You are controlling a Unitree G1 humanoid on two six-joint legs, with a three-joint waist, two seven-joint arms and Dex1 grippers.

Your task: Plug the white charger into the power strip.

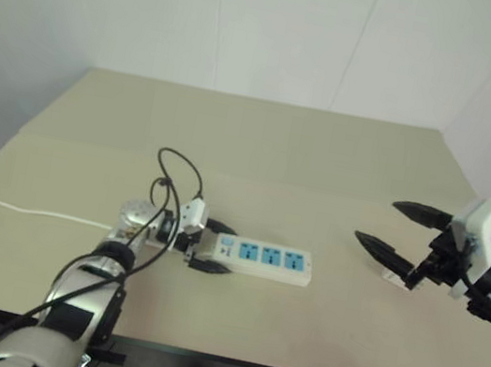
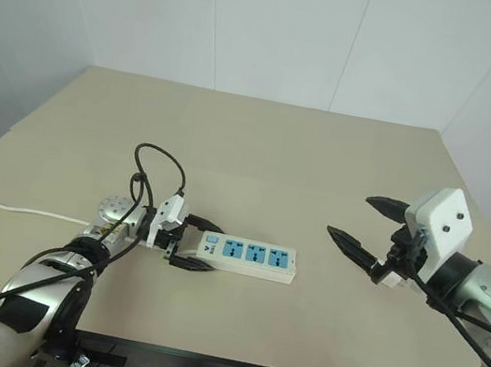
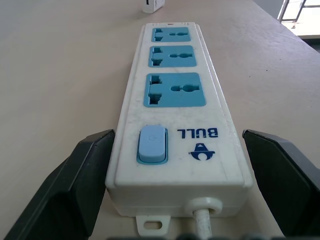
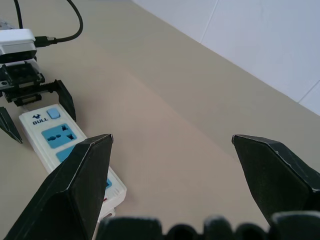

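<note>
Plugging not begun: the power strip (image 2: 247, 255) lies flat on the worktop (image 2: 261, 148), sockets empty, left hand (image 2: 185, 243) spread wide astride its switch end, while the charger (image 2: 389, 278), apparently lying below the empty, wide-open right hand (image 2: 353, 223), remains unpicked.

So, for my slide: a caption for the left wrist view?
Open left gripper straddles the power strip's switch end.

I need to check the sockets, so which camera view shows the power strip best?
The left wrist view: the power strip lies lengthwise, its three blue sockets and switch plain. Both eye views show it whole but small; the right wrist view shows only part.
</note>
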